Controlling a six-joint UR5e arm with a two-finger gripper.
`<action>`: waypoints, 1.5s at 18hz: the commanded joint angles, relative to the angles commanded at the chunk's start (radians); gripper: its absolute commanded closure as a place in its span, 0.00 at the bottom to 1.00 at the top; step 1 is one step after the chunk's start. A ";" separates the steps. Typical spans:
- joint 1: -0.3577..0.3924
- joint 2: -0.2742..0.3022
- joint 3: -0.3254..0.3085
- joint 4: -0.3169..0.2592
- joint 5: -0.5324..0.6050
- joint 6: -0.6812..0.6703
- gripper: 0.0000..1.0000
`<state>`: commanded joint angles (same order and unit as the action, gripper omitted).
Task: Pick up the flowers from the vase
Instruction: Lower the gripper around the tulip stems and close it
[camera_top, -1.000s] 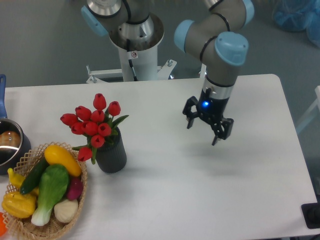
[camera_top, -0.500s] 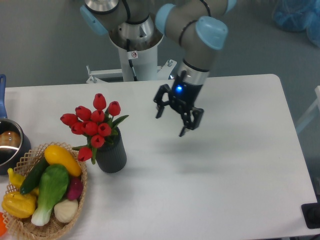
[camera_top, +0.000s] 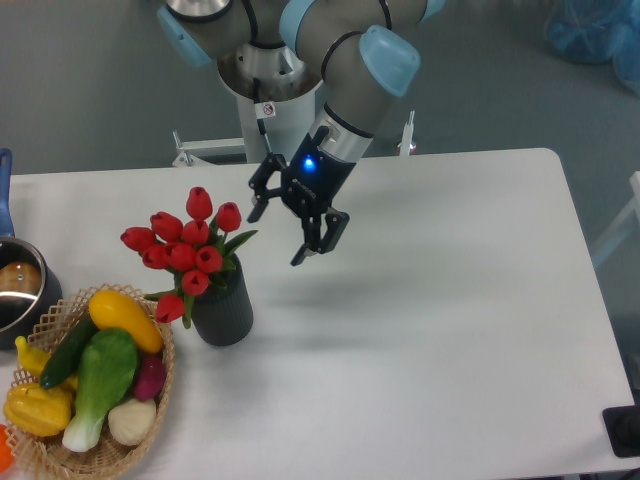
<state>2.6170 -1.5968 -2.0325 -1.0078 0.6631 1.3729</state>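
Camera view — gripper (camera_top: 276, 236) spread, just beside flowers (camera_top: 185, 248).

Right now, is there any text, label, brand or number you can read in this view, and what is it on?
None can be read.
Small sticker with a red mark on the white arm pedestal: too small and blurred to read.
Flowers, vase, basket and hand: no visible text.

I see a white table (camera_top: 480, 330) with rounded corners. Grey floor (camera_top: 90, 90) lies behind the table; blue plastic bag (camera_top: 595, 30) beyond its far right corner.
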 joint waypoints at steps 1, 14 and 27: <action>0.000 -0.008 0.000 0.000 -0.043 0.000 0.00; -0.020 -0.089 0.020 0.015 -0.172 0.003 0.08; -0.009 -0.072 0.006 0.012 -0.157 0.009 1.00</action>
<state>2.6077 -1.6690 -2.0264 -0.9956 0.5062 1.3821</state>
